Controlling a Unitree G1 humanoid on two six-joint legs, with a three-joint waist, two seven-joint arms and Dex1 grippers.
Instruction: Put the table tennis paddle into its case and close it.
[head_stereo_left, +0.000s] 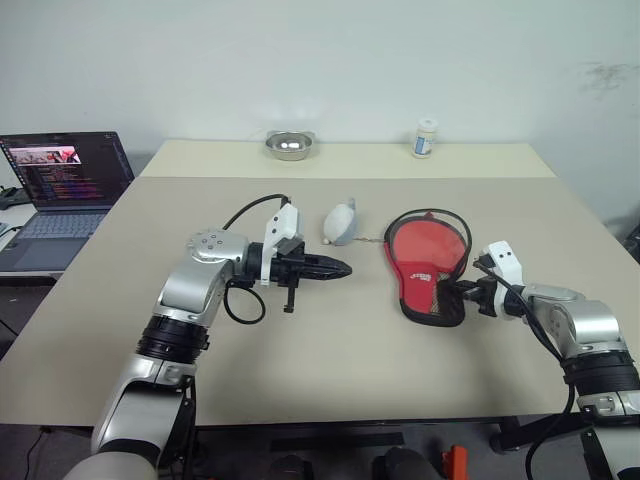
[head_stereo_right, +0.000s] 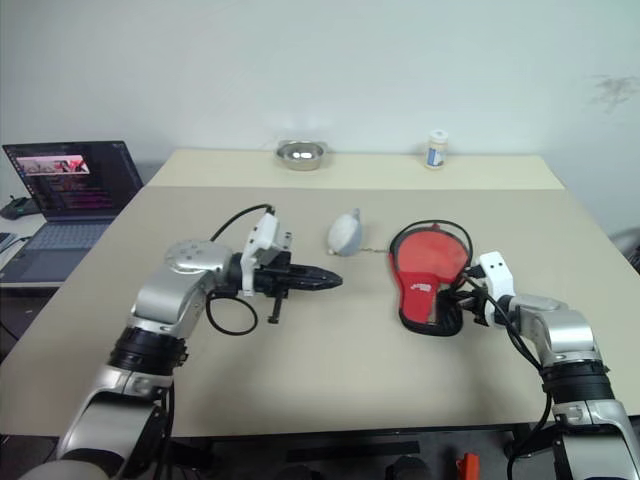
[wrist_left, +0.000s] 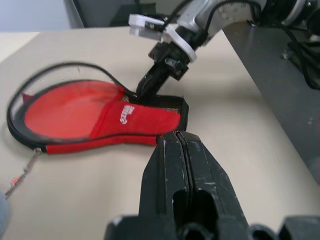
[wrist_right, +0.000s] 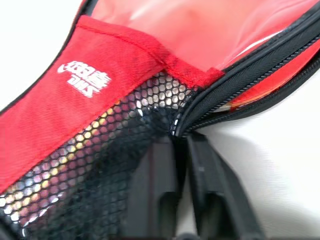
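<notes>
Right gripper (head_stereo_left: 468, 296): jaws pinched together on the narrow mesh end of the case (head_stereo_left: 428, 265), right at the zipper edge where the two halves meet; the wrist view shows the black fingers (wrist_right: 165, 195) meeting at that seam.

Left gripper (head_stereo_left: 335, 268): jaws fully together, holding nothing, hanging above the surface (head_stereo_left: 330, 360) near its middle, pointing toward the case.

Case lies flat toward the right edge of the surface, red side up, round end unzipped with the black zipper rim looped open. Red inside the opening looks like the table tennis paddle (wrist_left: 65, 107), apparently seated in the round end; handle hidden, so cannot tell how deep it sits.

A chained zipper pull (head_stereo_left: 372, 239) trails from the round end toward a grey pouch-like thing (head_stereo_left: 340, 222) just beside it.

Judgement, step in hand: anchoring the case for zipping. To do it well:
- keep the right pinch firm and low so the fabric stays taut
- bring the left jaws to the pull, not the loose rim
- draw along the zipper's curve, not upward

Far edge: metal bowl (head_stereo_left: 289, 146), small white bottle (head_stereo_left: 426, 138).
</notes>
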